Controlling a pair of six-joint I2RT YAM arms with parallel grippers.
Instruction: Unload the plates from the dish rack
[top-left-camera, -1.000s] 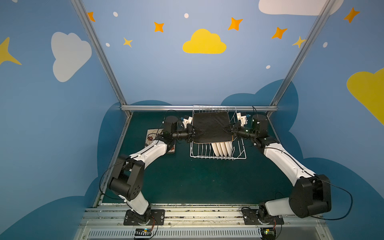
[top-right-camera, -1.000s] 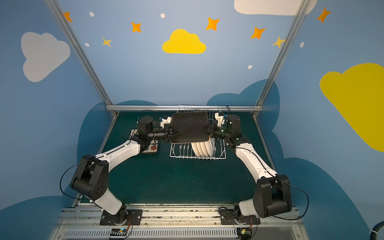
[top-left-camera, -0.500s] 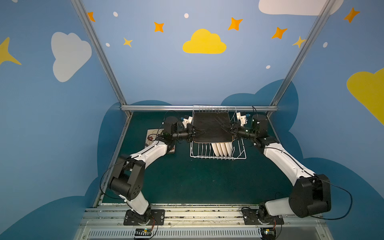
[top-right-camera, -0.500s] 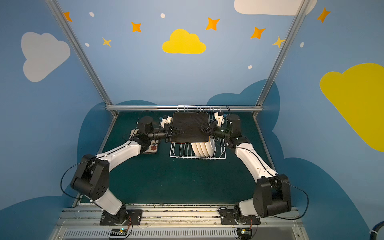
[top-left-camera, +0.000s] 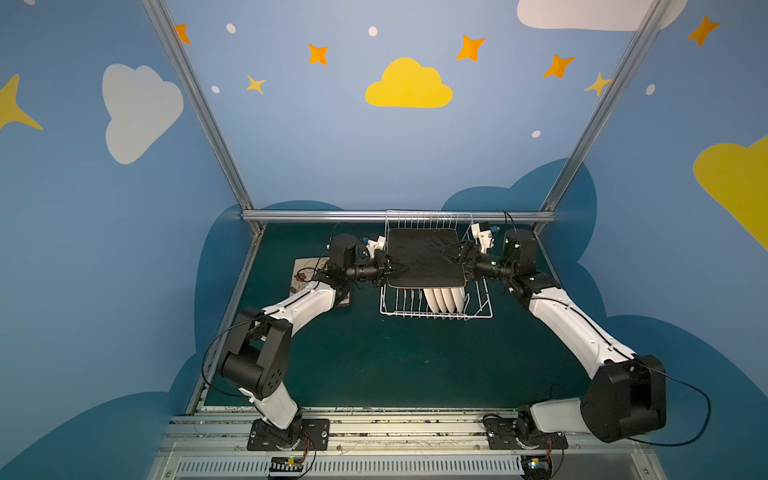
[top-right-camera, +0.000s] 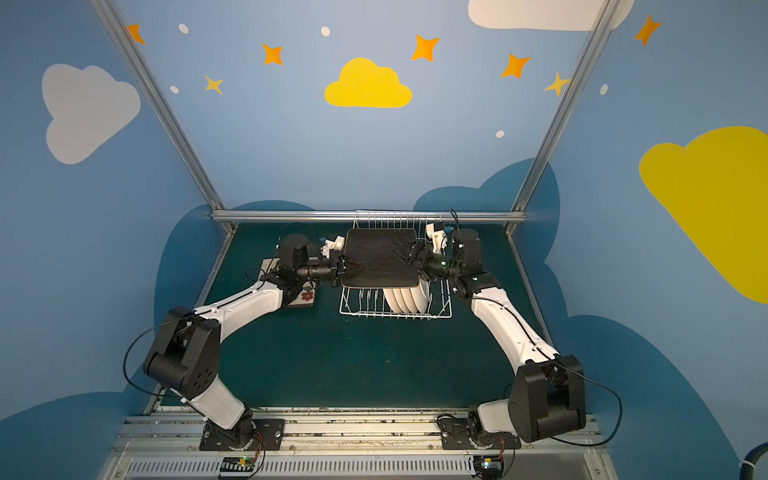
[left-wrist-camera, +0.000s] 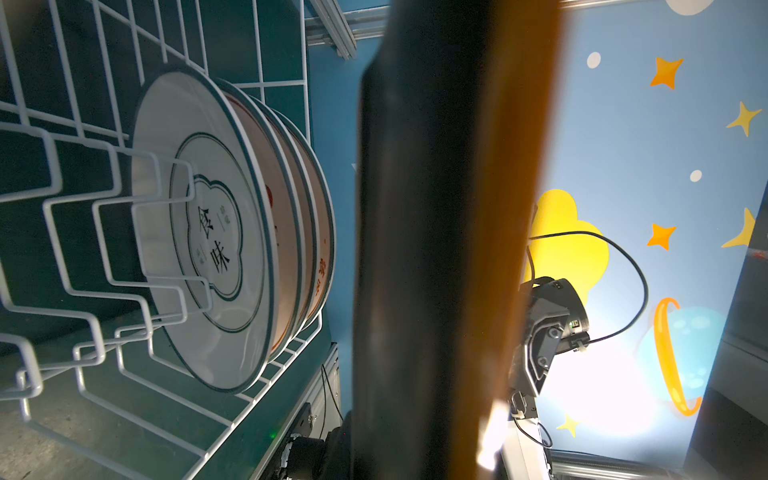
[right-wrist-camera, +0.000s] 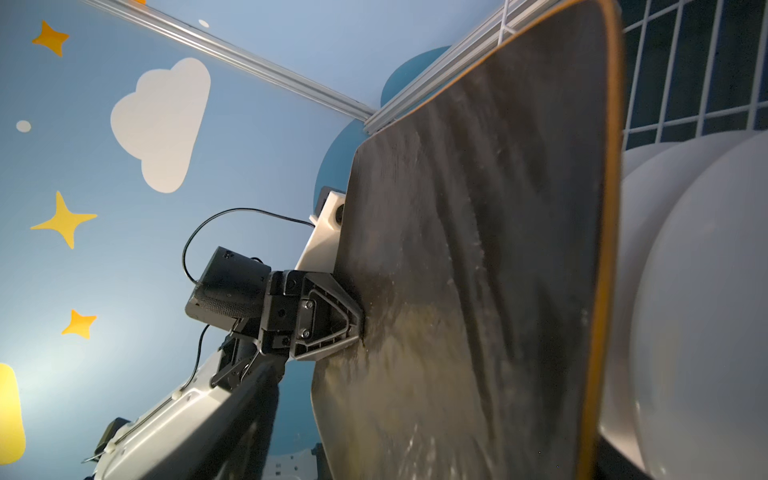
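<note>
— What's going on over there right now?

— Both arms are reaching in over the dish rack (top-left-camera: 436, 314). A square plate (top-left-camera: 424, 262) is hanging between them, tilted with its black back facing up, over the rack's far half. The left gripper (top-left-camera: 399, 267) is clamping the plate's left edge. Its fingers (right-wrist-camera: 328, 320) are pinching tight, which is plain from the right wrist view.

— And the right gripper (top-left-camera: 452, 254)?

— It's sitting at the plate's right edge. It's black on black, though, so I can't tell whether its fingers are gripping or standing clear.

— So which step are we watching?

— I'm reading it as the lift-out of this plate, maybe with one arm passing it to the other. A row of round white plates (top-left-camera: 444, 298) is standing upright in the prongs just beneath the plate's near edge, so plenty is waiting.

— Where is it going, do you think?

— Probably to the left. A second square plate (top-left-camera: 302, 275) is lying flat on the table (top-left-camera: 395, 361) beside the rack, flowers up and partly under the left arm. That's looking like the set-down spot.

— What is the next move asking for?

— If the left arm is carrying it alone, one edge grip is taking the whole weight, so the plate may sag or swing. It needs to go up clear of the round plates and the rack's wall, then across and down flat.
</note>
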